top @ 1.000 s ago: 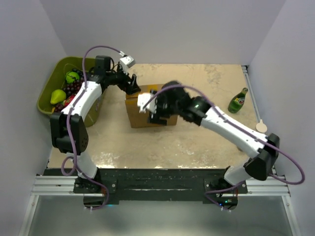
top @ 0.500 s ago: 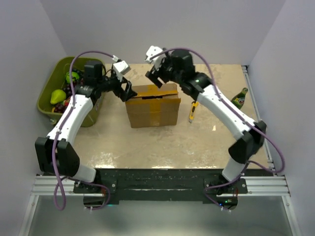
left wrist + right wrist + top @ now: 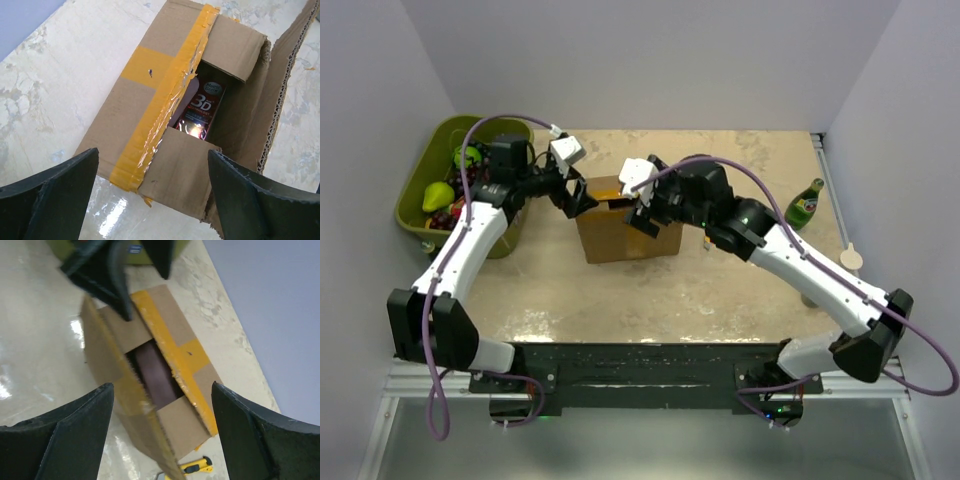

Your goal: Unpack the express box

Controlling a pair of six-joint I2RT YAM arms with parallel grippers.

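The express box (image 3: 615, 240) is a brown carton with yellow tape, standing mid-table. In the left wrist view the express box (image 3: 150, 85) has one long flap standing up at the right, and a dark red packet (image 3: 202, 107) shows through the gap. My left gripper (image 3: 575, 197) hangs open at the box's left end, its fingers (image 3: 55, 200) apart above the near end. My right gripper (image 3: 642, 210) hovers open over the top; the express box (image 3: 185, 422) and a dark packet (image 3: 155, 372) lie below it.
An olive-green bin (image 3: 430, 215) of fruit stands at the far left. A green bottle (image 3: 804, 205) stands at the right side. A yellow utility knife (image 3: 197, 467) lies on the table beside the box. White walls close in the table.
My right arm has risen a little over the box's top. The left gripper has stayed at the box's left end.
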